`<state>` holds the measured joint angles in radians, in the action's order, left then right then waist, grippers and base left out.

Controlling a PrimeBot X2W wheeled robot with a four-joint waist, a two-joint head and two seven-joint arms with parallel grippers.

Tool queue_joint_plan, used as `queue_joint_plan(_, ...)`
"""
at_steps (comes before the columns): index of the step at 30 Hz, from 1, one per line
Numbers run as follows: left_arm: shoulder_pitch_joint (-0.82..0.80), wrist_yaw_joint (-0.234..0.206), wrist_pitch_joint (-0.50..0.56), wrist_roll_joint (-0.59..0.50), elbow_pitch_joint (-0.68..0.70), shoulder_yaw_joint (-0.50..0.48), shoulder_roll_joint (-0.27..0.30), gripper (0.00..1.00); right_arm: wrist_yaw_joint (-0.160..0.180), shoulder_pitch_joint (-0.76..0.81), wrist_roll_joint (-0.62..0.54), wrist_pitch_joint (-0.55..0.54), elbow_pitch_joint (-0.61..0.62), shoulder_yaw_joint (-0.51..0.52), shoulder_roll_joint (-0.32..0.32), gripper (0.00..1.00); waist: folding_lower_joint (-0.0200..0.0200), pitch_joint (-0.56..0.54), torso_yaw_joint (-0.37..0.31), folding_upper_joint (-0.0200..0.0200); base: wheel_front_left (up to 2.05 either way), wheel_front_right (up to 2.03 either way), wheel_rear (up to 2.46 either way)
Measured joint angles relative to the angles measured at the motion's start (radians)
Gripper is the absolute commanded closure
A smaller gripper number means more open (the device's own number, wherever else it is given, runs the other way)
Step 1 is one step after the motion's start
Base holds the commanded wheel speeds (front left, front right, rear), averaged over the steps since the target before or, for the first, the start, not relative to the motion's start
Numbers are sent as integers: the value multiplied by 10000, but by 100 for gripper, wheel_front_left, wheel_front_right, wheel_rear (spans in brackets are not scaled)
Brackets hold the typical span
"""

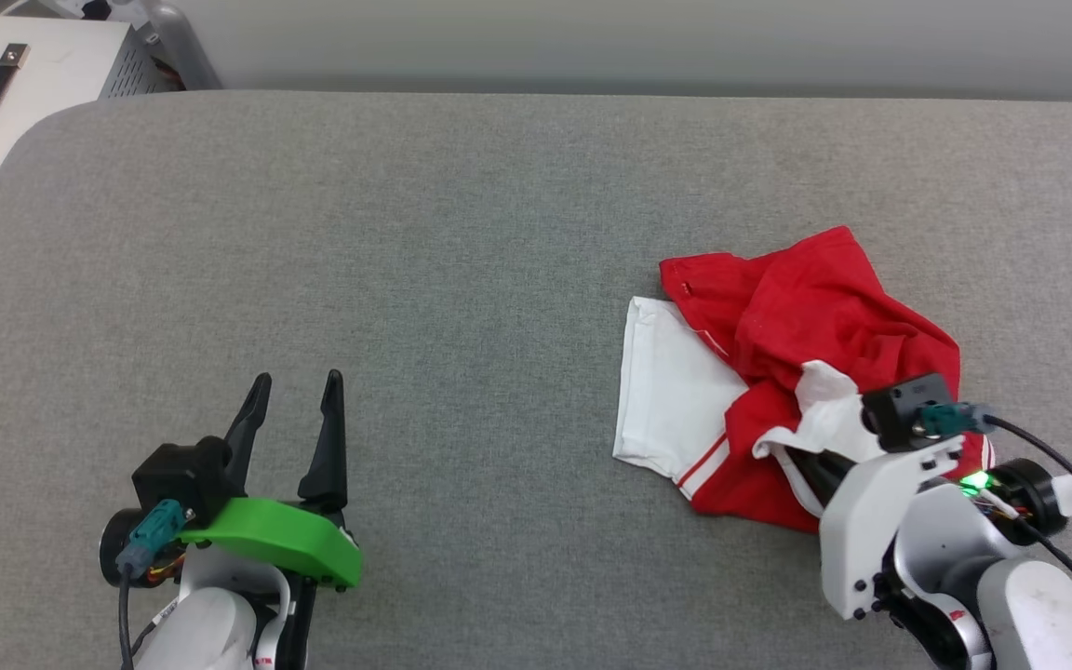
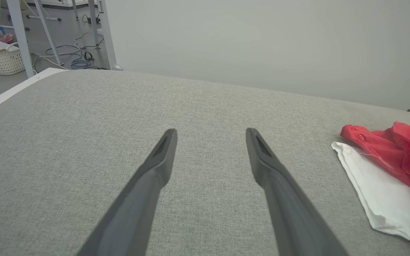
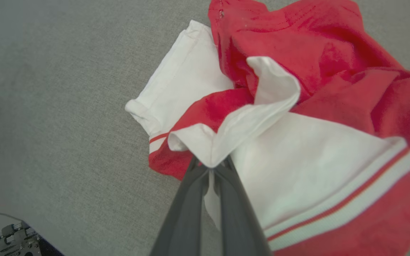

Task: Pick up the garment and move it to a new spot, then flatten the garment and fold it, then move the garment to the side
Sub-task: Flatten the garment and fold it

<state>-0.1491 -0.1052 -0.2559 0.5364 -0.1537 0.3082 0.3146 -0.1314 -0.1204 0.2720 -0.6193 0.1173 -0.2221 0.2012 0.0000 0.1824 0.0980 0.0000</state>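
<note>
Partly buried in folds, the right tool pinches the garment.

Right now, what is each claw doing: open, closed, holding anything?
Left claw: open, holding nothing.
Right claw: closed on a white fold of the garment.
</note>
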Motion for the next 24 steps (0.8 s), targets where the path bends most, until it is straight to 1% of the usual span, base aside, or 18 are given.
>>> queue_joint_plan(2,6,0,0,-2,-4,4,-6,0,0,214,-27,144,136,629,-263,100,0,-93,-41,0,0,0,0)
queue_joint_plan(6,12,4,0,-33,10,33,-13,0,0,615,-215,443,268,2305,-792,100,0,-244,-107,0,0,0,0)
queue_joint_plan(10,17,4,0,-35,23,46,-12,0,0,914,-428,554,75,3889,-1103,100,0,-278,-120,0,0,0,0)
queue_joint_plan(13,23,4,0,-35,35,52,-8,0,0,1018,-500,621,-355,4920,-1308,100,0,-232,-119,0,0,0,0)
queue_joint_plan(17,25,4,0,-35,40,65,-2,0,0,1025,-686,715,-1106,5965,-1407,100,0,-132,-113,0,0,0,0)
queue_joint_plan(22,20,4,0,-35,40,73,35,0,0,930,-1388,1166,-2065,7170,-1465,100,0,16,-86,0,0,0,0)
queue_joint_plan(23,20,4,0,-35,40,75,42,0,0,835,-1398,1279,-2295,7336,-1463,90,0,46,-80,0,0,0,0)
queue_joint_plan(24,18,4,0,-35,38,77,50,0,0,735,-1475,1429,-2456,7432,-1467,54,0,71,-75,0,0,0,0)
